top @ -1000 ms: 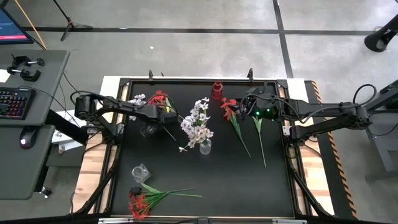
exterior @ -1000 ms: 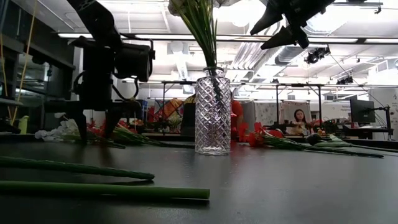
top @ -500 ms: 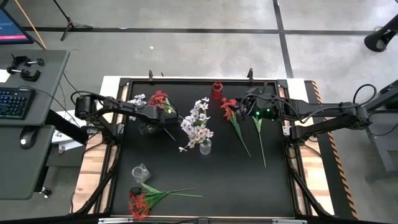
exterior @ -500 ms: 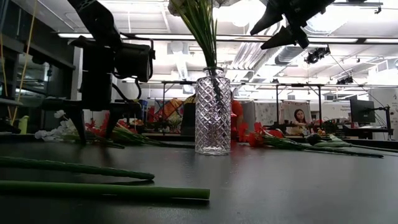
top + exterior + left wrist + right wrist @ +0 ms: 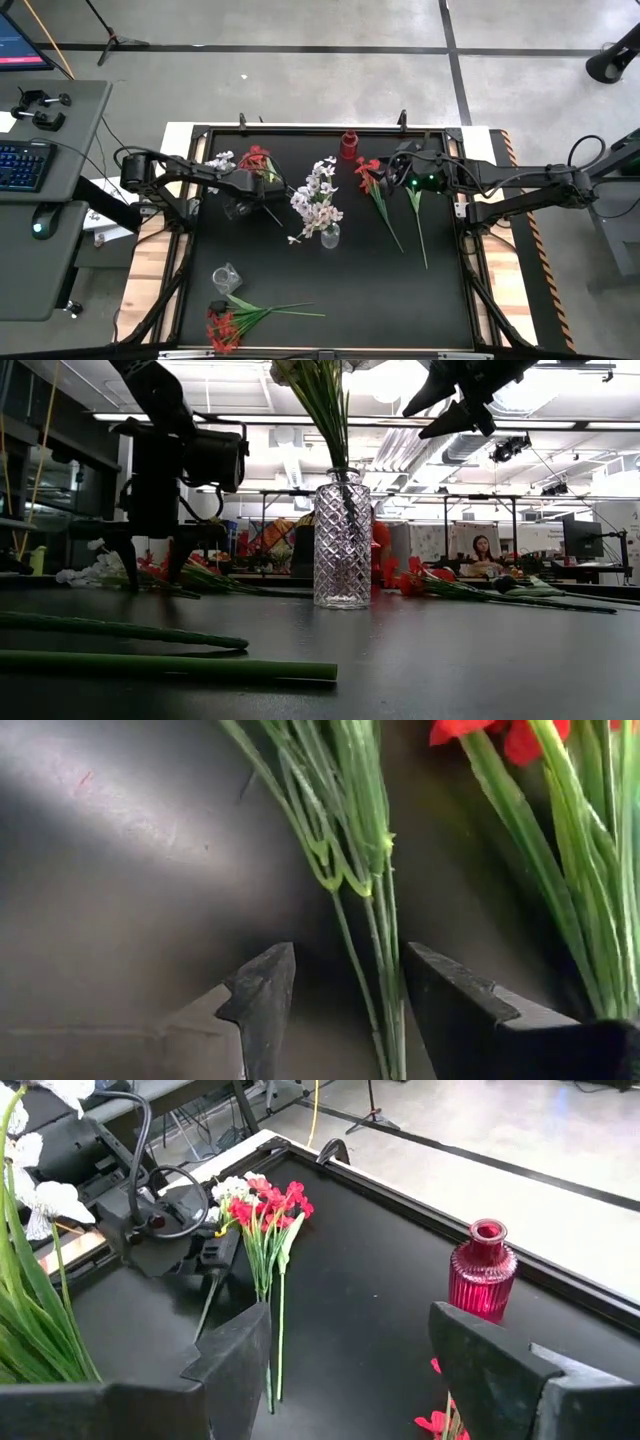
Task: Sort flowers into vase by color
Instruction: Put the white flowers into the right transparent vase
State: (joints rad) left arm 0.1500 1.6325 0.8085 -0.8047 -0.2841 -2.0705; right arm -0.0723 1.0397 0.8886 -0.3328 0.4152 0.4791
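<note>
Left pincer [image 5: 340, 995] gapes wide astride thin green stems [image 5: 375, 920]; right pincer [image 5: 345, 1355] hangs wide above the table [image 5: 400, 290].

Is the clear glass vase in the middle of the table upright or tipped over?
Upright. The clear vase stands on its base on the table, and the white flowers rise from its mouth.

flowers [image 5: 316, 195] in vase [image 5: 329, 237], table [image 5: 400, 290] centre
</note>
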